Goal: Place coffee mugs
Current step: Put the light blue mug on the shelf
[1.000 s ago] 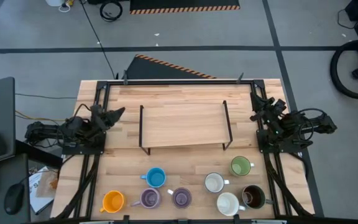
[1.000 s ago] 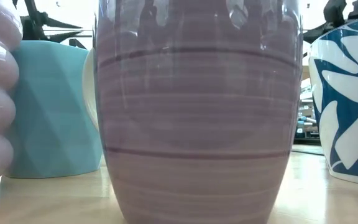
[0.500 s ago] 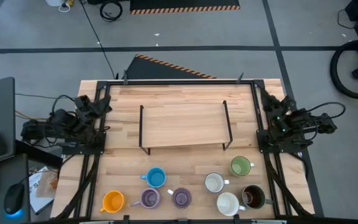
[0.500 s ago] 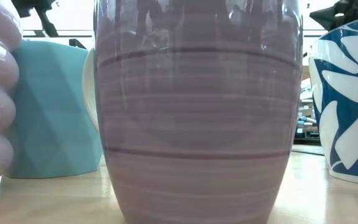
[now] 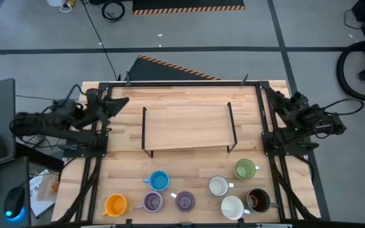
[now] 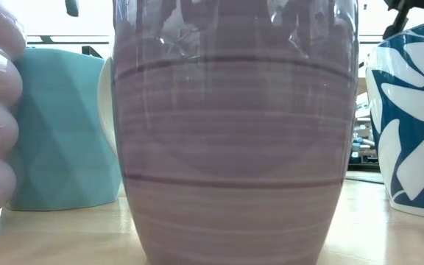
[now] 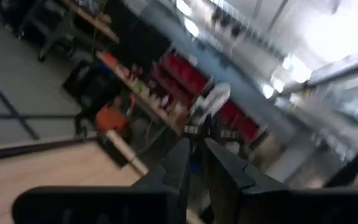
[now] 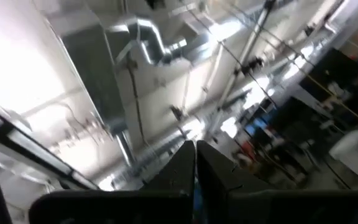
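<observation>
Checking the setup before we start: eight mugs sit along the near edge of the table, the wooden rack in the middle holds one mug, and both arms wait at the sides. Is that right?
Not quite. The high view shows the wooden rack holding no mug. All eight mugs, from the orange mug to the dark brown mug, sit on the table near its front edge. The left gripper and right gripper are at the sides.

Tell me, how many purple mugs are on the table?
2. Both stand in the front row of mugs, seen from above: one purple mug beside the orange mug, the other purple mug just right of it. None seems hidden.
</observation>
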